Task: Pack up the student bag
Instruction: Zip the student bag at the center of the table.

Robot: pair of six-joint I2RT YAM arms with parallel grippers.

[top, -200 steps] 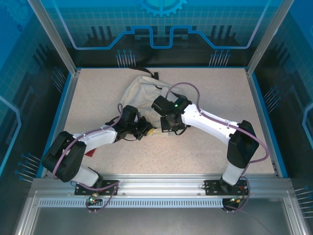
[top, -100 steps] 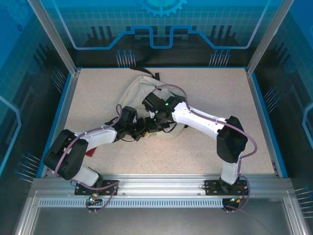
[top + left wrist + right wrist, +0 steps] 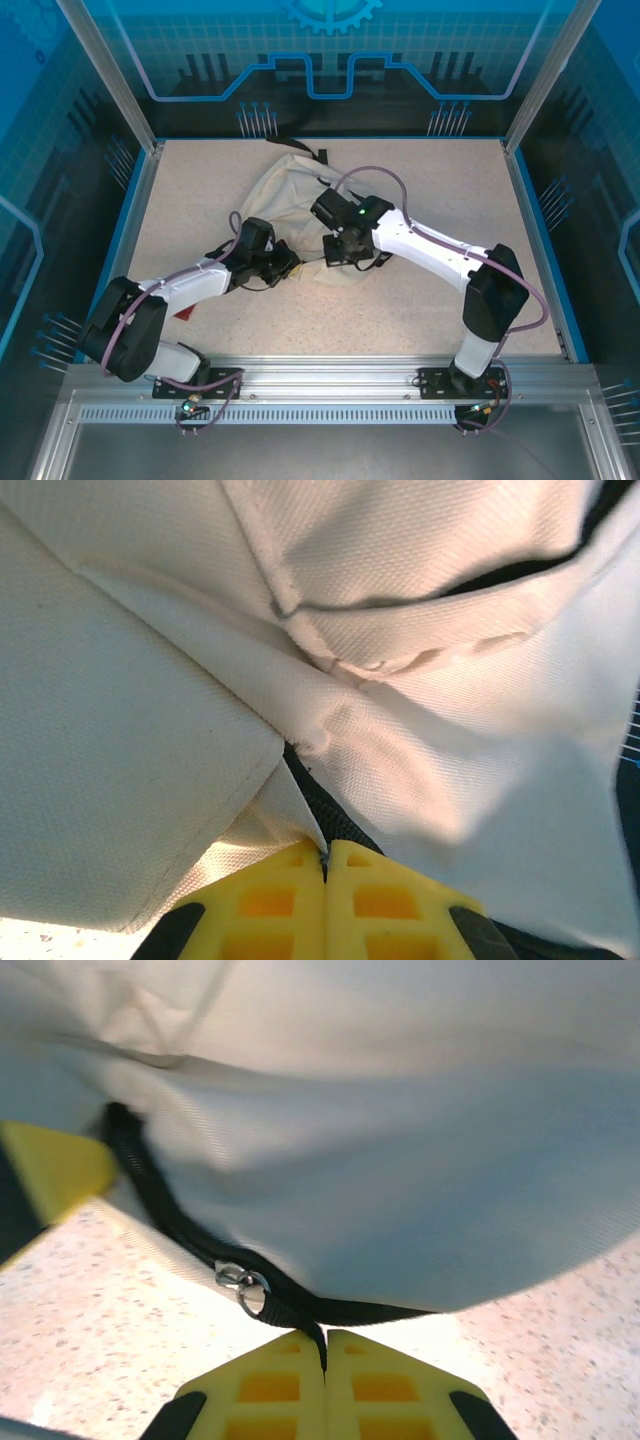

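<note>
Pinch on bag (image 3: 283,188) from two sides
left gripper (image 3: 323,858) closed tight on its cream fabric; right gripper (image 3: 323,1345) closed tight on black zipper strip (image 3: 160,1210)

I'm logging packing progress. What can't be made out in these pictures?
1. Inside of the student bag: every view, covered by its own fabric.
2. Its near edge: top view, behind the left gripper and right gripper.
3. The red object: top view, mostly under the left arm.

Robot lab cell: aluminium frame (image 3: 320,375), blue printed panels (image 3: 330,60), speckled table (image 3: 450,190).
</note>
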